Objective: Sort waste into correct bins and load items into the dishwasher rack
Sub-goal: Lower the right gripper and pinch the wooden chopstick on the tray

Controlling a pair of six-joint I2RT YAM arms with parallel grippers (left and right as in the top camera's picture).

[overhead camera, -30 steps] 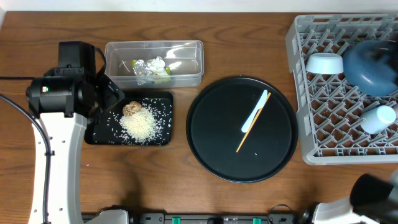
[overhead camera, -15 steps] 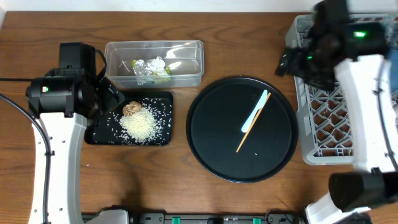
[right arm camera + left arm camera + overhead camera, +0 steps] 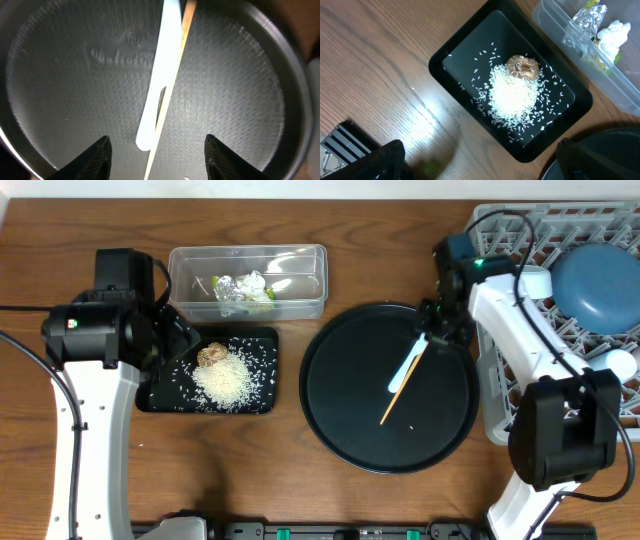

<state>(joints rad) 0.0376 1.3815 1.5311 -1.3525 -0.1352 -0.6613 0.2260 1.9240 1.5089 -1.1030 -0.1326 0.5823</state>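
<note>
Spread wide, the right end effector point(image 3: 157, 157) hangs over the light blue spoon point(image 3: 162, 60) and chopstick point(image 3: 391, 405) right of centre; the left end effector point(image 3: 487, 160) is likewise wide.

The round tray point(image 3: 75, 100) is black with a fine woven texture. The spoon point(image 3: 161, 60) is pale blue-white and the chopstick point(image 3: 185, 25) light tan. White rice point(image 3: 512, 97) speckles the black rectangular tray point(image 3: 470, 50) beside a brown lump point(image 3: 522, 67). The rack point(image 3: 590, 222) is grey gridwork.

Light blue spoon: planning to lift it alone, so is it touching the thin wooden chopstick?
Touching. Right wrist view: the light blue spoon lies against the thin wooden chopstick, which runs along its edge.
</note>
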